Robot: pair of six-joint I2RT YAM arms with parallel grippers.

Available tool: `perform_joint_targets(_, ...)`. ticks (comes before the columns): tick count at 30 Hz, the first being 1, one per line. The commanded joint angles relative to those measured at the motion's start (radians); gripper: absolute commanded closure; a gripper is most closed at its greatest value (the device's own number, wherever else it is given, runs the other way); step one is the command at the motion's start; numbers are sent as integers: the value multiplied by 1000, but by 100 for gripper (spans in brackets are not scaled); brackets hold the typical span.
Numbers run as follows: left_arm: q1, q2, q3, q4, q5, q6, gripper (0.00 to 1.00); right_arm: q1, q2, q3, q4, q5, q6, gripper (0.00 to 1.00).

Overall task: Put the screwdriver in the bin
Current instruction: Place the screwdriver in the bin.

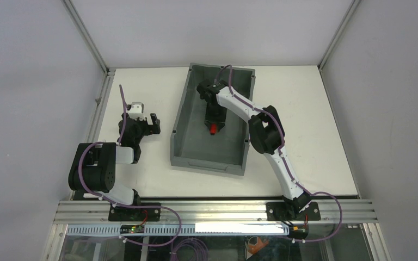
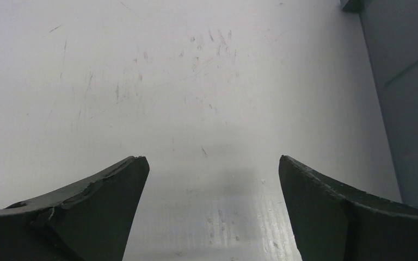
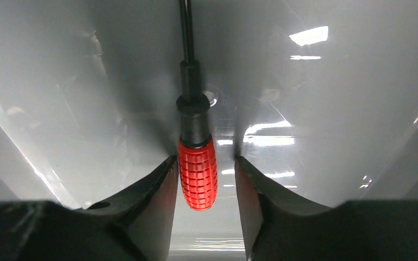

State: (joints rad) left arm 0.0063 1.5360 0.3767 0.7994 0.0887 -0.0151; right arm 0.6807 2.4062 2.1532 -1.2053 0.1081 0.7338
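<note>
The screwdriver (image 3: 197,171), with a red ribbed handle and a black shaft, lies inside the grey bin (image 3: 315,109) between the fingers of my right gripper (image 3: 204,159). The jaws stand slightly apart. The handle lies close against the left finger, and a gap shows between it and the right finger. From above, the red handle of the screwdriver (image 1: 213,129) shows under the right gripper (image 1: 215,120), low over the floor of the bin (image 1: 179,130). My left gripper (image 1: 153,122) (image 2: 212,163) is open and empty over the white table, left of the bin.
The bin's outer wall (image 2: 408,98) rises at the right edge of the left wrist view. The white table (image 1: 315,119) extends on both sides of the bin. Frame posts and walls enclose the table's back corners.
</note>
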Motion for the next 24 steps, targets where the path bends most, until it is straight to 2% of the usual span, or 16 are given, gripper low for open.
perform_joint_targets(1, -5, -30, -9, 34, 21, -9, 1, 7, -15, 3, 15, 3, 19, 51)
perform_joint_targets(24, -5, -30, -9, 34, 22, -9, 1, 14, -256, 117, -23, -13, -45, 20)
